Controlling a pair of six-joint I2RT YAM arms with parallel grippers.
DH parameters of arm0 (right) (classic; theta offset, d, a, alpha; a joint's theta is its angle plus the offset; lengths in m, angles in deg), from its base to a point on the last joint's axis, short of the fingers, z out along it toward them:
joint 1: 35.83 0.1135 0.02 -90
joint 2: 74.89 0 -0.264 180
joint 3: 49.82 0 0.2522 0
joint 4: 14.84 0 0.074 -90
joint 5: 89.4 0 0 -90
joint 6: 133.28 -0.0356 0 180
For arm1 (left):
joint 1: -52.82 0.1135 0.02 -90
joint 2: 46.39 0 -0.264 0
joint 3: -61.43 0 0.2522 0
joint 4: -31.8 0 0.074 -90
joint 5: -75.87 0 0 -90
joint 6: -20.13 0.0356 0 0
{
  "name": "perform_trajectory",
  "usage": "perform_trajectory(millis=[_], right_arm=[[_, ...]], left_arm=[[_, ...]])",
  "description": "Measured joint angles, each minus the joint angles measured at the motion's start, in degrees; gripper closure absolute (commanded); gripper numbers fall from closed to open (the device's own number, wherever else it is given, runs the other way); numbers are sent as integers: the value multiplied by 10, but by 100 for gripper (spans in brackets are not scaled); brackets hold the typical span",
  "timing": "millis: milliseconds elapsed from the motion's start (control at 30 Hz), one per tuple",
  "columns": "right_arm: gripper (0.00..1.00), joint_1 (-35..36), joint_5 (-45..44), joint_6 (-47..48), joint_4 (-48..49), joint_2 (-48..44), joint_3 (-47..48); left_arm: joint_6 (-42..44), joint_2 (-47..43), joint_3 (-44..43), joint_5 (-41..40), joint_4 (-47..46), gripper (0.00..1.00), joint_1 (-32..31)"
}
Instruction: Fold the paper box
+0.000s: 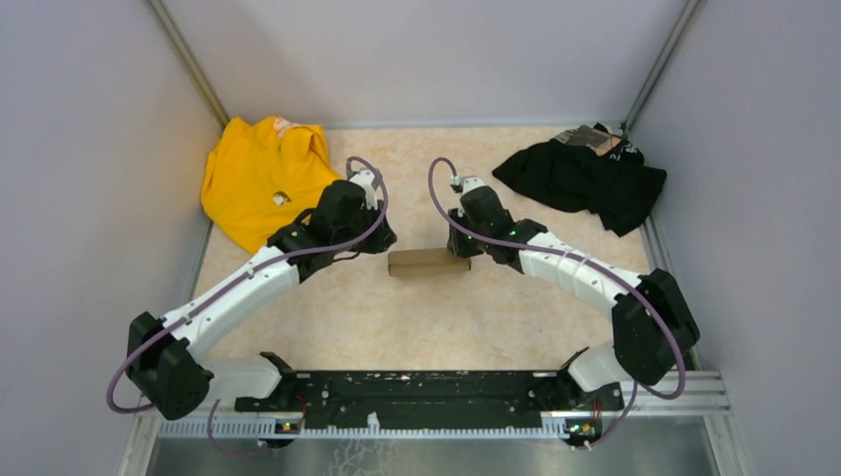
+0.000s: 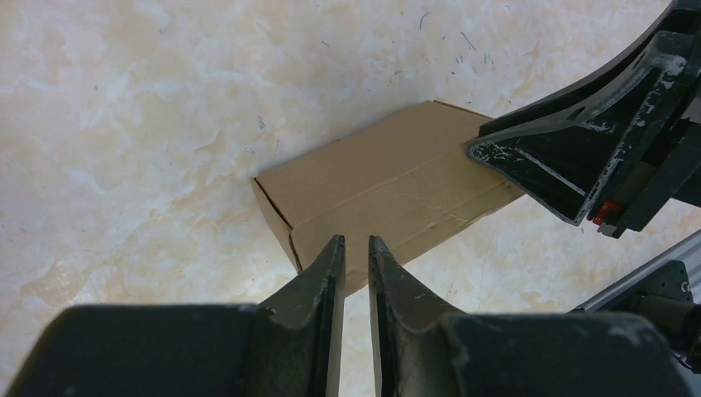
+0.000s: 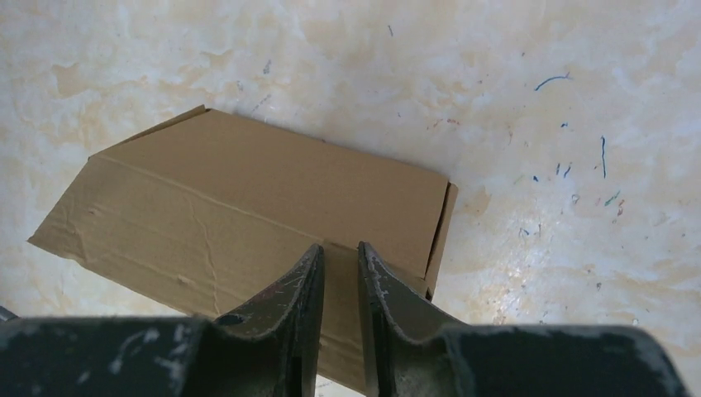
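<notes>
Midway across the marbled table, the paper box lies as a low brown carton between the two arms. The left gripper has its tips at the carton's left end and the right gripper at its right end. Both pairs of fingers stand almost together, leaving a thin slit. Neither pair pinches the cardboard.

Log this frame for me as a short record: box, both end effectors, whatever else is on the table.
paper box: brown, low carton lying between the arms
left end effector: fingers nearly together, tips at the box's left end; not gripping
right end effector: fingers nearly together, tips at the box's right end; not gripping
other items: yellow garment far left, black garment far right
</notes>
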Motion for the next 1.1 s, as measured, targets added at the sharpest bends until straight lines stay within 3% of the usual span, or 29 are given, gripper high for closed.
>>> perform_trajectory(millis=[300,733,1100], right_arm=[[79,0,-16,-2,57,-4,-26],[79,0,-22,-2,35,51,-19],[78,0,-31,-2,25,58,-19]], left_arm=[[-14,23,0,26,-2,78,0],[-29,10,4,45,-6,79,0],[-81,-15,97,21,-31,80,-52]])
